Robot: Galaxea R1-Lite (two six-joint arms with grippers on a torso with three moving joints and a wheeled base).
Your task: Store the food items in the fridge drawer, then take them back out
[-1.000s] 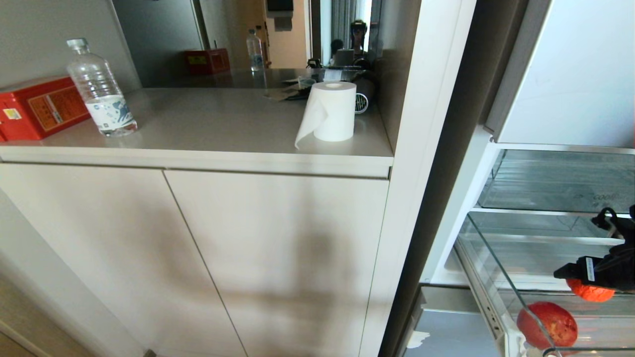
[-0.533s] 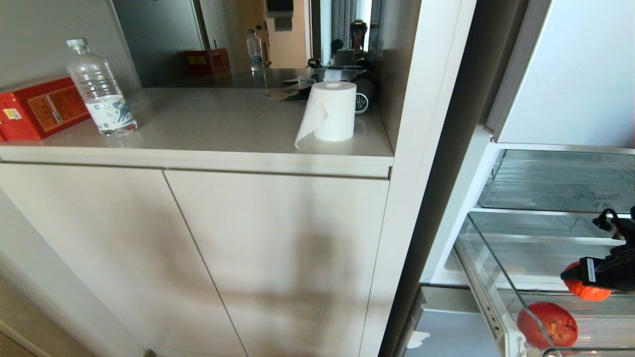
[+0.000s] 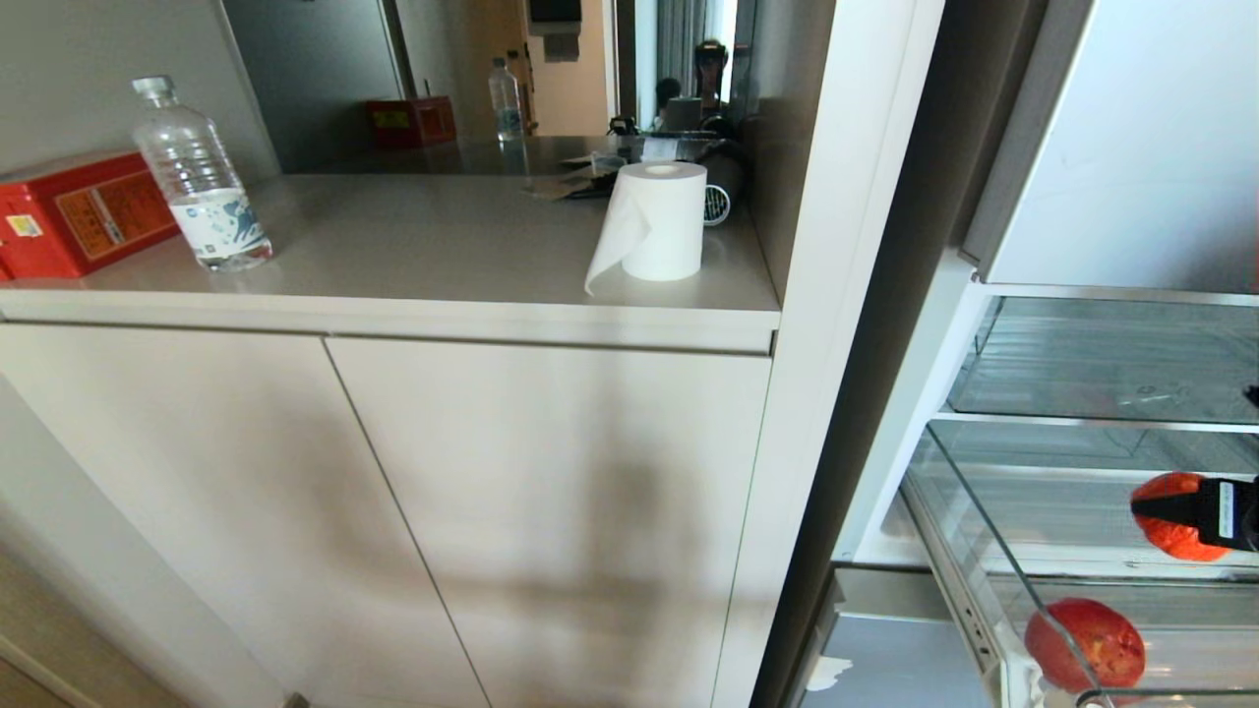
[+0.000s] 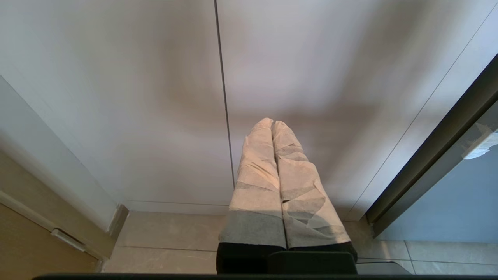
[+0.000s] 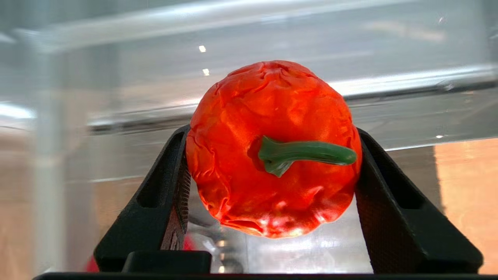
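One fruit's now up off the fridge drawer [image 3: 969,551] floor: right gripper [image 5: 272,163] is clamped on the orange-red fruit [image 5: 272,147] & has lifted it since a sec ago. Red apple [image 3: 1085,644] sits near-left in drawer. Take-out phase, I'd judge. Left gripper [image 4: 273,125] closed, parked by cabinet.

The right gripper [image 3: 1195,513] sits at the head view's right edge, its black fingers [image 5: 171,194] clamped on something. The left gripper [image 4: 272,126] points downward, its wrapped fingers pressed together.
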